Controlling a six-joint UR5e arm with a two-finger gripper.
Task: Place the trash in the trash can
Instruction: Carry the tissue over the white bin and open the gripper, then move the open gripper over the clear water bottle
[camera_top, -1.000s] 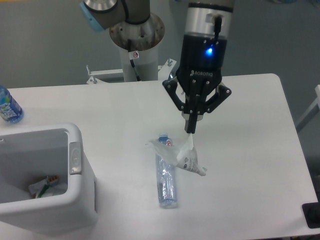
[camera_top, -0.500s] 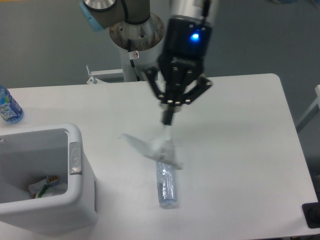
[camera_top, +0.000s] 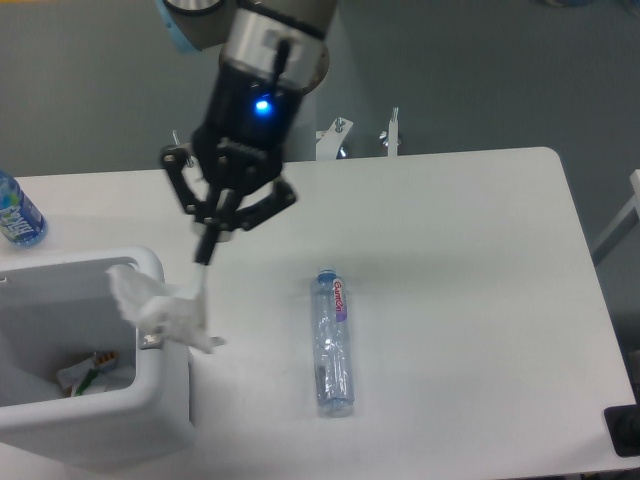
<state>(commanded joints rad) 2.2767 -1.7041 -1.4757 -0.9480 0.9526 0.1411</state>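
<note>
Wrapper hanging at the bin's edge, bottle waiting on the worktop.

Nearest us, the white trash can (camera_top: 165, 400) with scraps already inside; the crumpled white wrapper (camera_top: 160, 308) dangles right over its right-side rim, not yet fully above the opening. To do this well, I'd say carry it further in over the hollow before letting go, or it may catch on the rim and slide onto the worktop (camera_top: 470, 300). The tool (camera_top: 204, 258) has its fingers pinched together on the wrapper's top corner. The clear bottle with the blue cap (camera_top: 332, 340) lies apart, untouched. Far left, a blue-labelled bottle (camera_top: 16, 213).
</note>
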